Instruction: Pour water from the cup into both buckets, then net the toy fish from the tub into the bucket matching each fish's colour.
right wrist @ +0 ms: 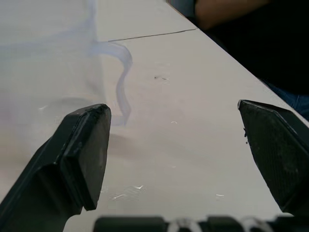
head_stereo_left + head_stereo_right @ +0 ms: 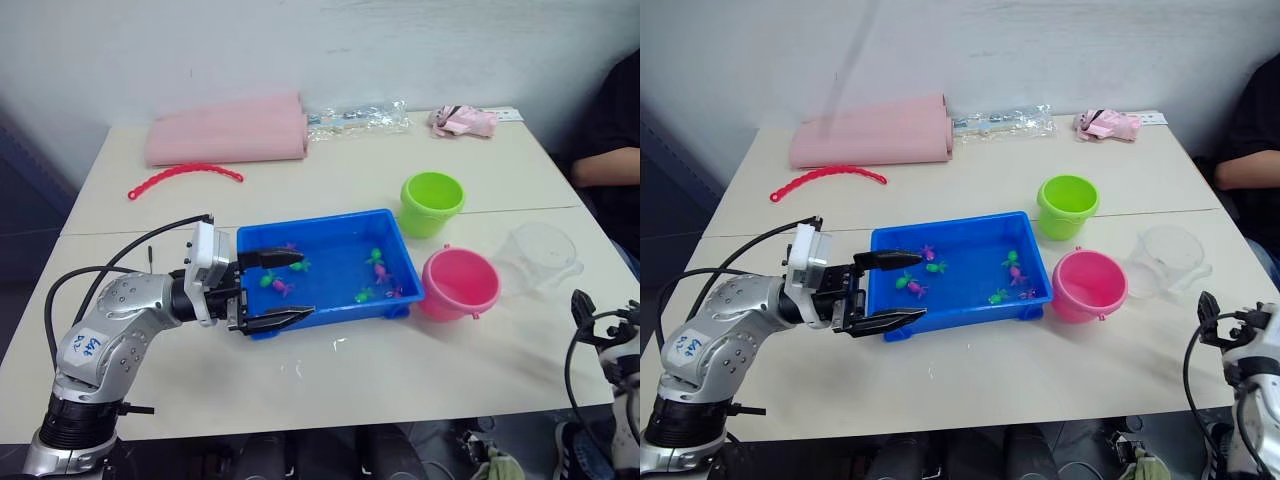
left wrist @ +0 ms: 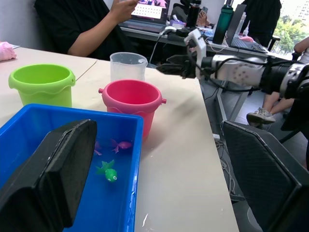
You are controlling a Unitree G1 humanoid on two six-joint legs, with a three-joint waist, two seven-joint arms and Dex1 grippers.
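The blue tub (image 2: 330, 217) sits mid-table with several green and pink toy fish (image 2: 375, 256) lying in it. My left gripper (image 2: 305, 285) is open at the tub's left end, one finger over the inside and the other outside its front wall. The lime green bucket (image 2: 432, 200) stands behind the tub's right corner. Right of the tub is the pink bucket (image 2: 460, 282). The clear cup (image 2: 540, 255) stands upright right of the pink bucket. My right gripper (image 1: 174, 121) is open low over the table's right edge, near the cup's handle (image 1: 120, 63) and apart from it.
A rolled pink cloth (image 2: 230, 130), a red beaded strip (image 2: 185, 175), a clear plastic bag (image 2: 355, 118) and a crumpled pink item (image 2: 462, 120) lie at the back of the table. A person (image 2: 610, 150) sits at the far right side.
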